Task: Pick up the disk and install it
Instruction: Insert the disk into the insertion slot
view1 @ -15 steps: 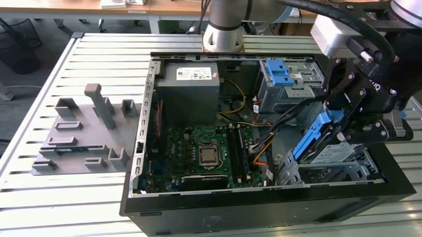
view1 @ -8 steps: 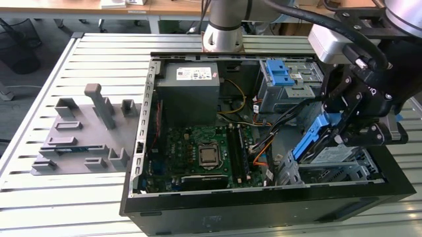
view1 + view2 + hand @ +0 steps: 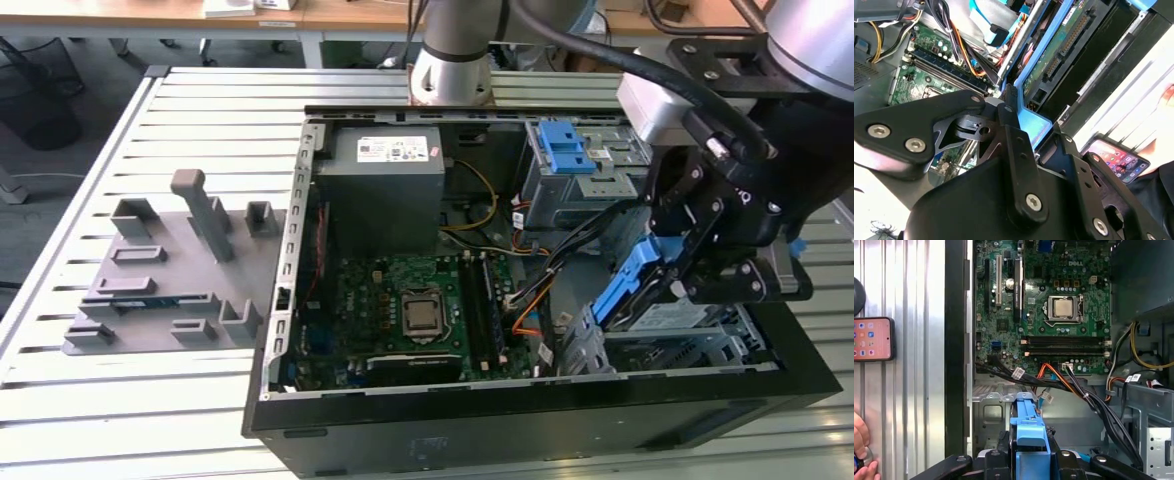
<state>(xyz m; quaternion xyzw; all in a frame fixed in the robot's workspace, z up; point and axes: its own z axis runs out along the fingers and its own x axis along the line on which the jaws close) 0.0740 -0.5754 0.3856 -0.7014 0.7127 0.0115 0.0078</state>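
Note:
My gripper (image 3: 697,278) hangs over the open computer case (image 3: 287,300), near its corner at the exterior view's right. It is shut on the disk (image 3: 667,316), a silver drive in a blue carrier bracket (image 3: 625,288). The disk is tilted steeply, with its lower edge just above the metal drive bay (image 3: 694,352). In the first wrist view the blue carrier bracket (image 3: 1029,432) sits between the black fingers (image 3: 1061,460). In the second wrist view the disk's underside (image 3: 1054,50) with its green board and connector extends away from the finger (image 3: 1014,135).
A motherboard (image 3: 414,310), a grey power supply box (image 3: 387,175) and a drive cage with a blue latch (image 3: 567,150) fill the case. Black and orange cables (image 3: 1074,390) run close to the bay. A grey fixture (image 3: 160,270) lies outside the case. A phone (image 3: 871,338) and a hand (image 3: 861,440) are beside the case.

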